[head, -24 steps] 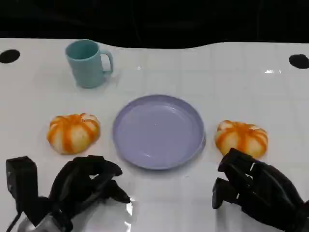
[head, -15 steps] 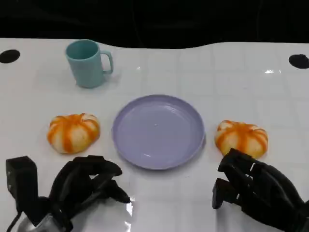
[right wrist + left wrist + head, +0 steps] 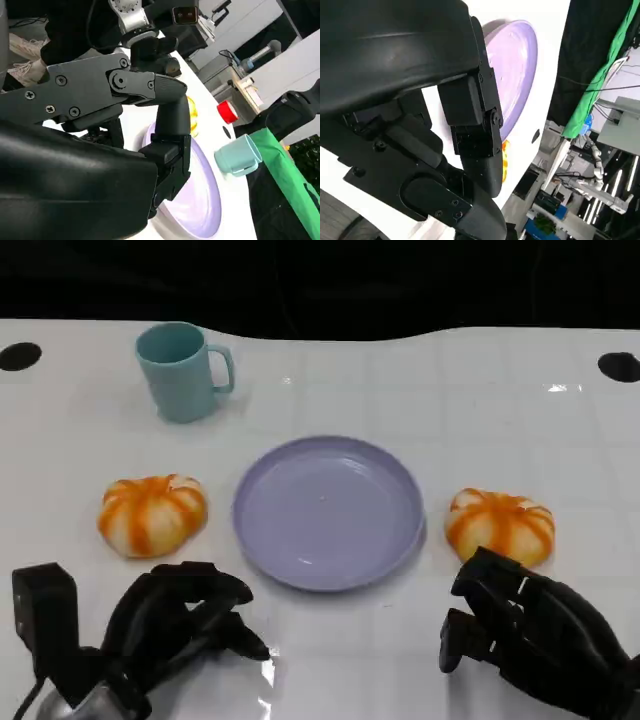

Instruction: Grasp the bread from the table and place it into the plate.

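teal mug (image 3: 182, 371) beyond lilac plate (image 3: 328, 511), bread (image 3: 152, 514) each side, both hands (image 3: 180, 625) empty, fingers curled

White glossy table (image 3: 500, 410) in front of me, faint grid lines on it, black round hole near each far corner. Lavender plate (image 3: 329, 511) sits in the middle, nothing in it. Orange-striped bread (image 3: 152, 514) lies just off the plate on my left, second bread (image 3: 500, 525) just off the plate's rim on my right; can't tell if that one touches. Teal mug (image 3: 182, 370) stands upright at far left, handle toward the centre, well apart from the plate.
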Motion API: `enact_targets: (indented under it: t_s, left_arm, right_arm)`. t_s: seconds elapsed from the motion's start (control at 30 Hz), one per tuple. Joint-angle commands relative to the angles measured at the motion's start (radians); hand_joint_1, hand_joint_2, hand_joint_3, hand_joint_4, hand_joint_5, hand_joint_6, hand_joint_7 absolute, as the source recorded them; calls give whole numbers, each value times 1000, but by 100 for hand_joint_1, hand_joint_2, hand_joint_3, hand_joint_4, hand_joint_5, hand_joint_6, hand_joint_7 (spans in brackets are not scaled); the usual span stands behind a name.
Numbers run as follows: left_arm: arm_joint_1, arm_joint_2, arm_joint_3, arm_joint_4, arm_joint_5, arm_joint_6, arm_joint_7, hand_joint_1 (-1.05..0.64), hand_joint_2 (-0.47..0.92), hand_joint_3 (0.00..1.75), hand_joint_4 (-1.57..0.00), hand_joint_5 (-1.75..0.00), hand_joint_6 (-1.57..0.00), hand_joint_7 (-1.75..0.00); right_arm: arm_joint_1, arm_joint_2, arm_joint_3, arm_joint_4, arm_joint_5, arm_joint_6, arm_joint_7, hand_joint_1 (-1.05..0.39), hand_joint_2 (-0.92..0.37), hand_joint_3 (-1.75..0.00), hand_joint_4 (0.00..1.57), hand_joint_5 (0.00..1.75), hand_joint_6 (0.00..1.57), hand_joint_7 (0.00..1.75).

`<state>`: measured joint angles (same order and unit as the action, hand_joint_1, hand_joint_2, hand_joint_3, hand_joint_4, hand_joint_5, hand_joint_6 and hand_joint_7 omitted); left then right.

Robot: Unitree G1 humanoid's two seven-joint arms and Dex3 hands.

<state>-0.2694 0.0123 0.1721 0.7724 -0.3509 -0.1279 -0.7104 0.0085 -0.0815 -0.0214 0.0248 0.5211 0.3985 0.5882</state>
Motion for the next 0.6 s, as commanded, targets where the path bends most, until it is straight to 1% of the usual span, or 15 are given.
enact_targets:
  t_s: [0.03,0.17,0.37,0.5,0.6]
  left_arm:
    - [11,17,4,1,6,5,7,-105,74,0,-157,-47,-157,-22]
    - [11,17,3,3,8,2,8,-105,74,0,-157,-47,-157,-22]
    - [6,18,4,12,9,-5,5,-105,75,0,-157,-47,-157,-21]
    - [-2,20,9,23,4,2,3,-105,74,0,-157,-47,-157,-21]
    - [-5,22,11,28,3,2,0,-105,74,0,-157,-47,-157,-21]
  right_arm:
    - [-1,-9,-11,3,4,-10,10,-54,-92,-43,59,175,41,157]
    - [0,-12,-11,1,1,-11,11,-54,-92,-44,59,175,41,157]
    - [-10,-10,-27,-6,23,-3,11,-53,-92,-47,59,175,40,157]
    - [-17,-6,-40,-18,15,-40,10,-52,-92,-52,58,175,39,157]
    - [-19,-7,-44,-37,2,-60,-5,-54,-92,-50,55,175,37,155]
